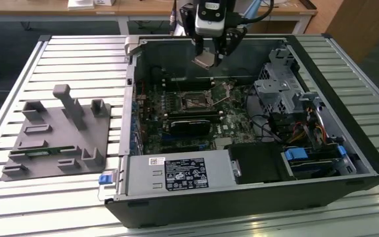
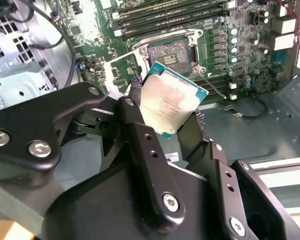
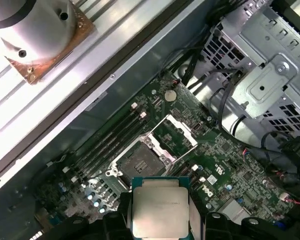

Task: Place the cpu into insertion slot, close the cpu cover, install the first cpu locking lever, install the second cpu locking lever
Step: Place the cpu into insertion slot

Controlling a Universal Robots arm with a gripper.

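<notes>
My gripper hangs above the far part of the open computer case, holding the cpu. In both wrist views the cpu is a square silver-topped chip, held tilted and clamped by its edges between the black fingers. The insertion slot lies on the green board below, its dark centre bare. The cpu cover is swung open beside the slot, a thin metal frame with a cutout. The chip is well above the slot and not touching it.
Long black memory slots run next to the socket. A metal drive cage with cables fills the exterior view's right; a power supply sits near the front. A grey fixture stands on the slatted table. A round silver part lies outside the case.
</notes>
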